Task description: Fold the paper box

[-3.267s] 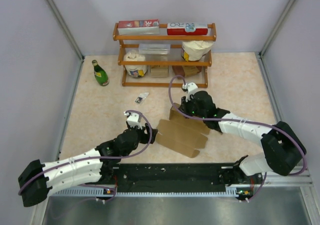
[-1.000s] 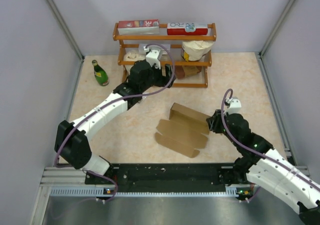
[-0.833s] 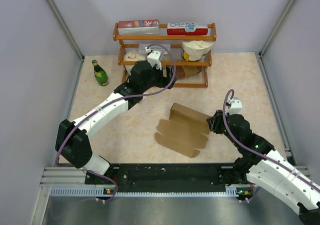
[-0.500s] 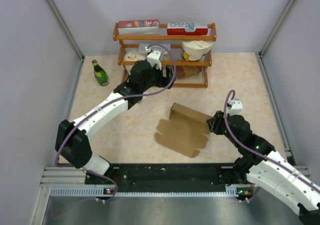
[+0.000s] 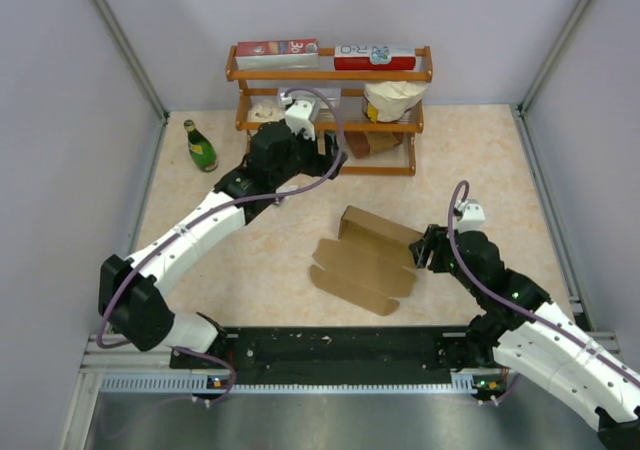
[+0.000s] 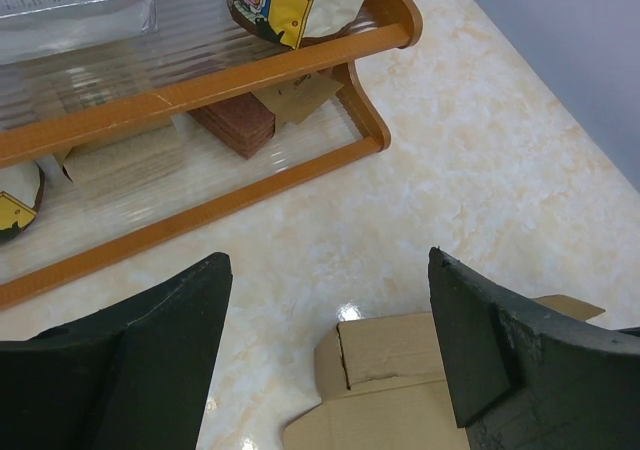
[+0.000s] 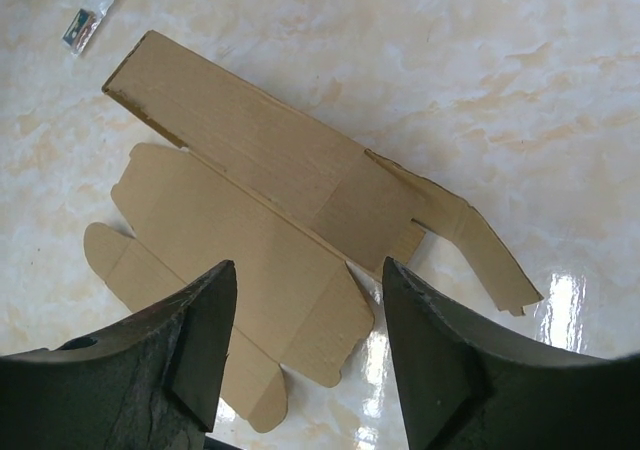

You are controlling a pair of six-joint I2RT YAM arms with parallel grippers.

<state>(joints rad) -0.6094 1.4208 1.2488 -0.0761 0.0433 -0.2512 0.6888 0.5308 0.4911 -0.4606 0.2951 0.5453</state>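
Paper box (image 5: 368, 258) lies on the worktop (image 5: 200, 230) in front of the wooden rack (image 5: 325, 74), a mostly flat plain brown sheet with rounded tabs. I see my left tool (image 6: 325, 310) close to the rack, fingers wide apart and empty. My right tool (image 7: 305, 300) is farther from the rack, over the box, also apart.

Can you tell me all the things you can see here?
paper box: one, brown, lying open mid-table
shelf: one, orange wood, far side of table
cartons: two, red-and-white, top shelf
tubs: two, white, on shelf, one mostly hidden
blocks: two, brown, bottom shelf
bottle: one, green, left of shelf
packet: one, small, clear, beyond the box
table: one, beige marbled
left gripper: one, black, open, by the shelf
right gripper: one, black, open, over the box
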